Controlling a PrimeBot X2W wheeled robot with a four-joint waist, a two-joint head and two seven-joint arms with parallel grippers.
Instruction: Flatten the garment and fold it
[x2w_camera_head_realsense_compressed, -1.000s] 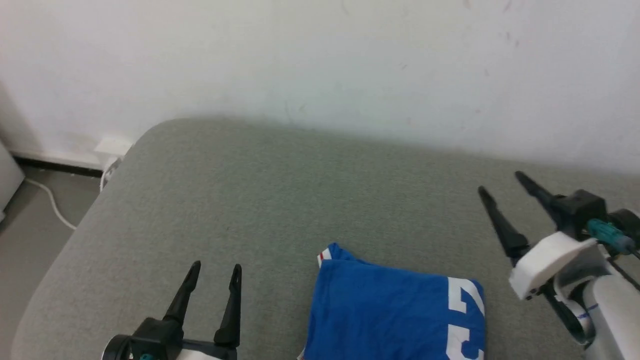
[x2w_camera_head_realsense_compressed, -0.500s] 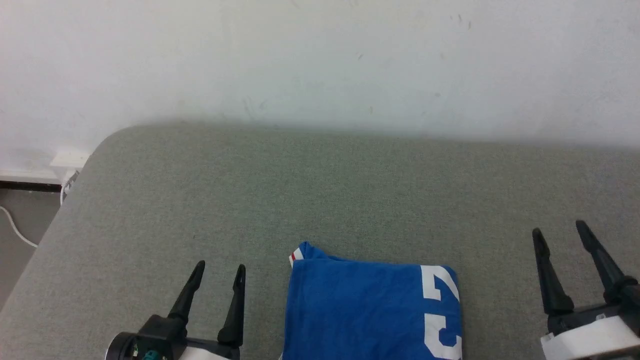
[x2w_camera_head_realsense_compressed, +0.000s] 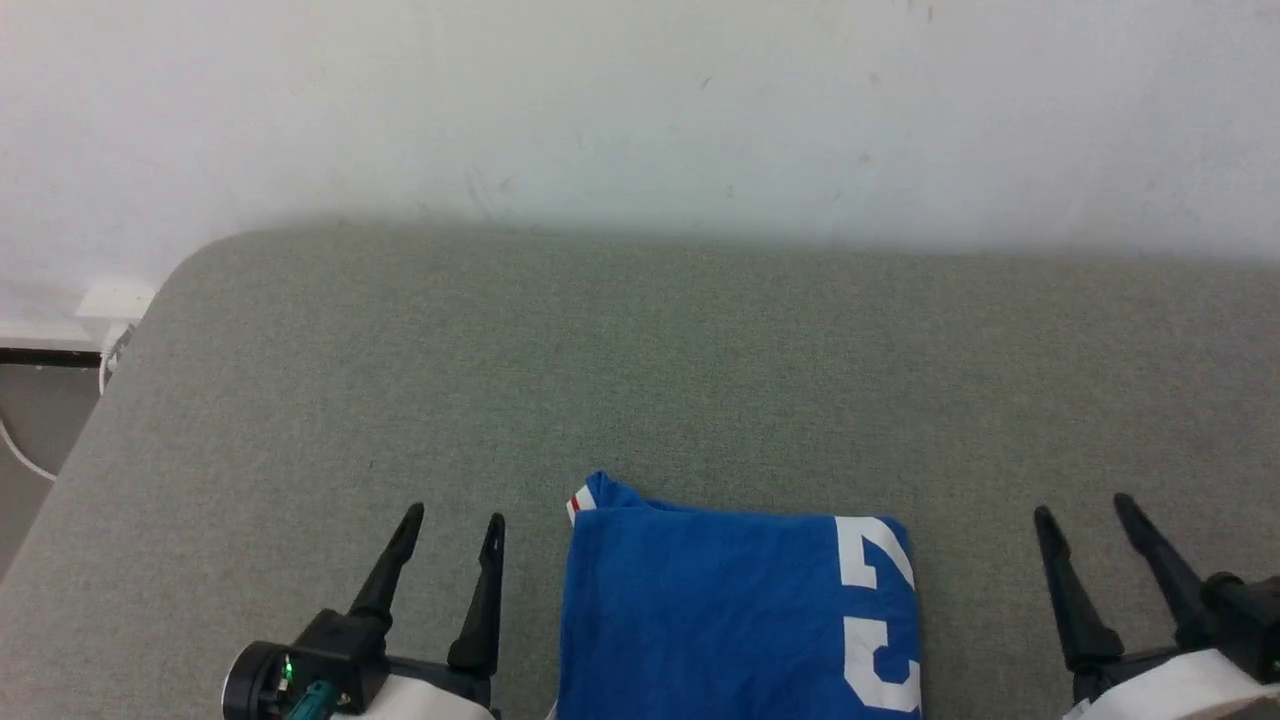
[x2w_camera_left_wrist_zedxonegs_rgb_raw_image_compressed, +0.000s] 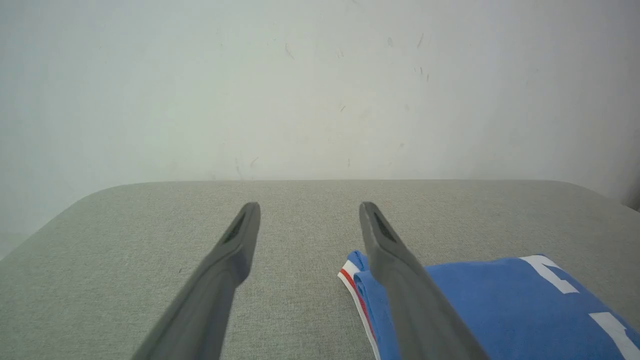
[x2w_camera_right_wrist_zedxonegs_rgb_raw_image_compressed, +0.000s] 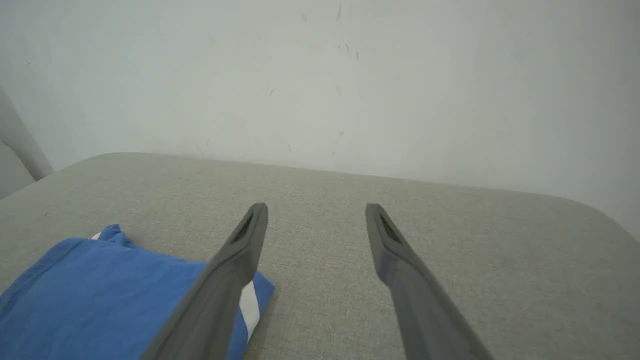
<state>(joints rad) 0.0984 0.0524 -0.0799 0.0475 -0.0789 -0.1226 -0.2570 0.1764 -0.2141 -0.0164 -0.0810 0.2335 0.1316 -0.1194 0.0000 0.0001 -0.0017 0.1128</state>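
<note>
Garment btwn the two grippers, far from cushion's back edge.

A partly folded white 23 marks the garment.

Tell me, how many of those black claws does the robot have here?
2. The left claw is just left of the folded blue shirt; the right claw is farther off on its right. Both are open and empty.
</note>
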